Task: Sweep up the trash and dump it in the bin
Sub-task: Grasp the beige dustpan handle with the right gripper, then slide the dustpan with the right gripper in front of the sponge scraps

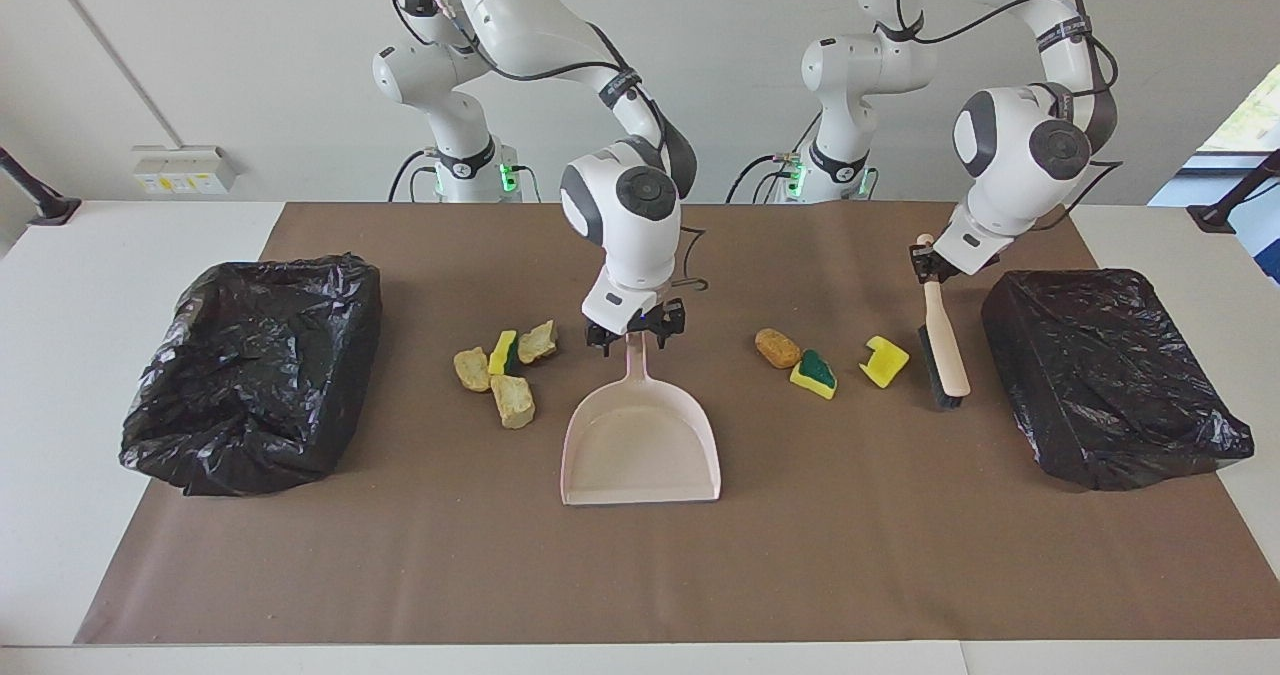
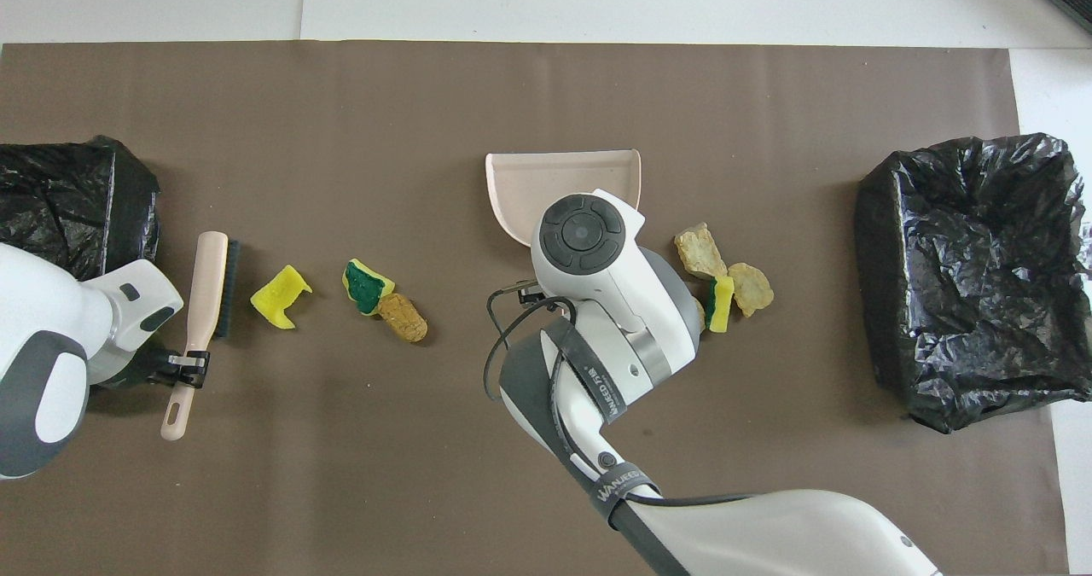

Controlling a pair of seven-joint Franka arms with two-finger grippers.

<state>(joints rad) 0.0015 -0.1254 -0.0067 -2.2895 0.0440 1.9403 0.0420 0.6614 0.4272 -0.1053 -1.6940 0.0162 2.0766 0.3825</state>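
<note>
Facing view: we see the trash in two clusters on the brown mat [image 1: 640,575], both about midway btwn the mat's robot-side edge and its outer edge. One cluster [image 1: 503,373] lies toward the right arm's end, beside the dustpan [image 1: 640,445]: three tan crumbly chunks plus a yellow sponge bit w/ green backing, packed together, the sponge bit standing on edge, long axis roughly toward the robots. The other cluster [image 1: 830,360] lies toward the left arm's end, strung in a row along the mat's length: an orange-brown oval lump touching a yellow/green sponge piece, green face up, then a bent yellow scrap a little apart, just beside the brush [image 1: 942,340].

The pink dustpan lies flat at mid-mat, handle toward the robots, mouth toward the outer edge. Right gripper [image 1: 635,335] is at the handle's tip; jaws on either side of it, we can't tell if they grip yet. Left gripper [image 1: 925,263] is clamped on the brush handle, bristle end down by the mat, handle slanting up toward the robots.

Black-bagged bins: one [image 1: 255,370] at the right arm's end of the mat, one [image 1: 1110,375] at the left arm's. The dustpan sits btwn the two clusters.
</note>
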